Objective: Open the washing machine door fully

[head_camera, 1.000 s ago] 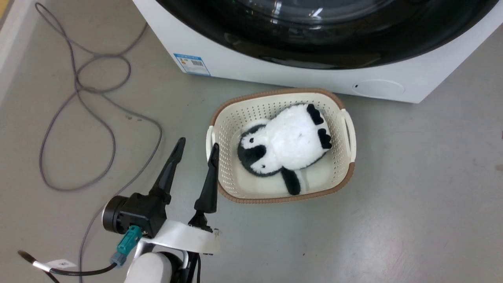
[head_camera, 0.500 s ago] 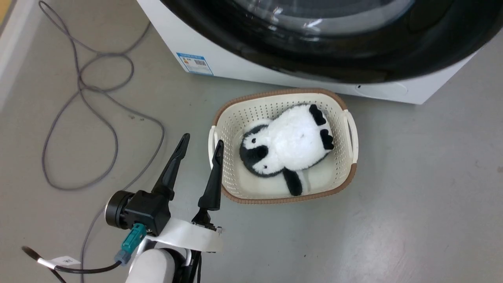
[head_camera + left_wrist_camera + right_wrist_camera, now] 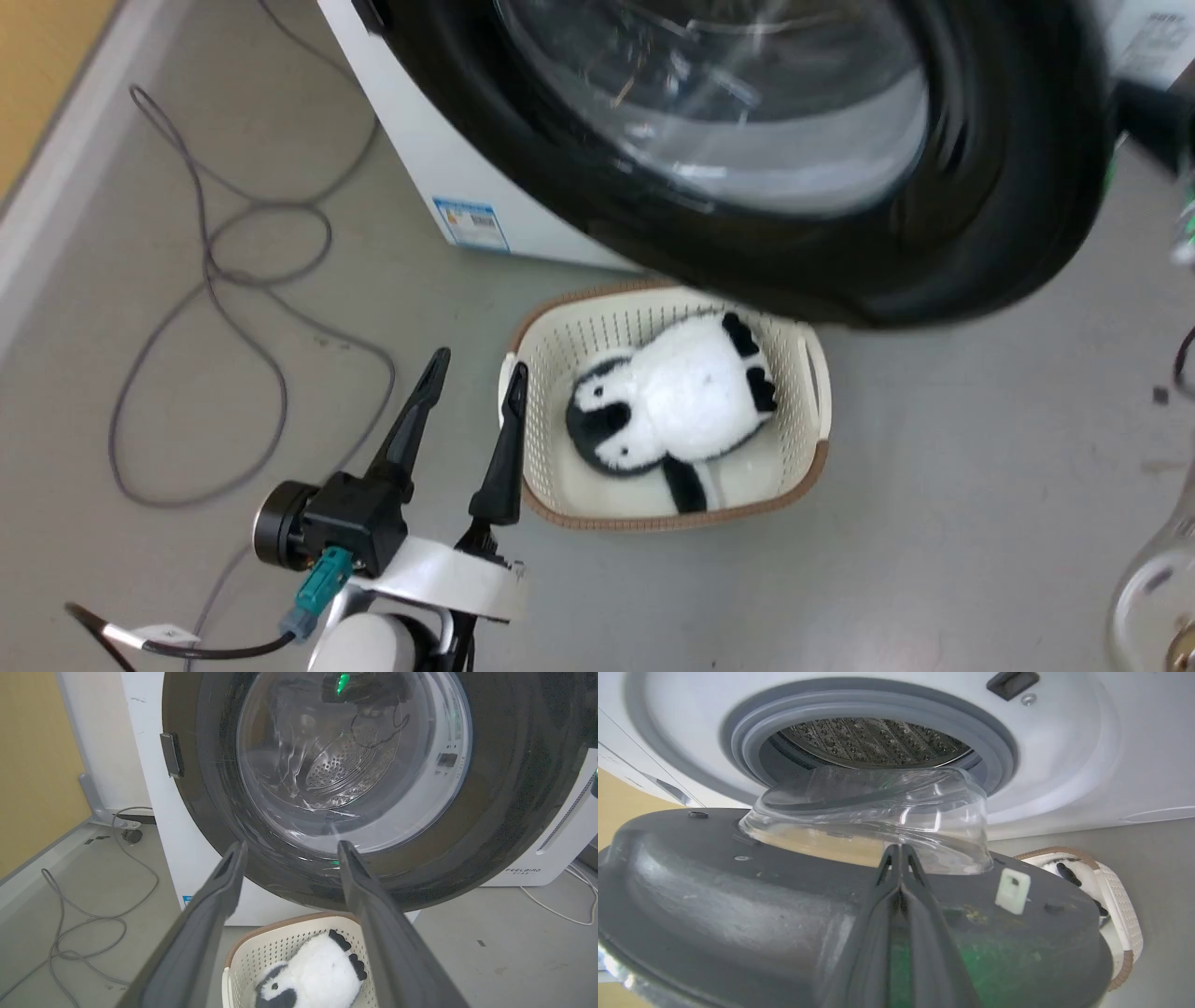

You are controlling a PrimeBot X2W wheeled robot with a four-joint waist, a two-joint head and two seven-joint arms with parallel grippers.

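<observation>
Glossy black washing machine door [image 3: 1008, 187]; perforated plastic basket [image 3: 553, 411]; fluffy plush penguin [image 3: 686, 401].

Bright even light, motion-blurred washing machine door [image 3: 980, 205], glassy glare

Left tool [image 3: 478, 362] stands wide apart; right tool [image 3: 900, 848] looks pressed fully shut.

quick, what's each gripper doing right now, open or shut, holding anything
Left gripper: open, holding nothing.
Right gripper: fingers shut together, nothing between them, at the inner side of the large round black-rimmed glass washing machine door.
</observation>
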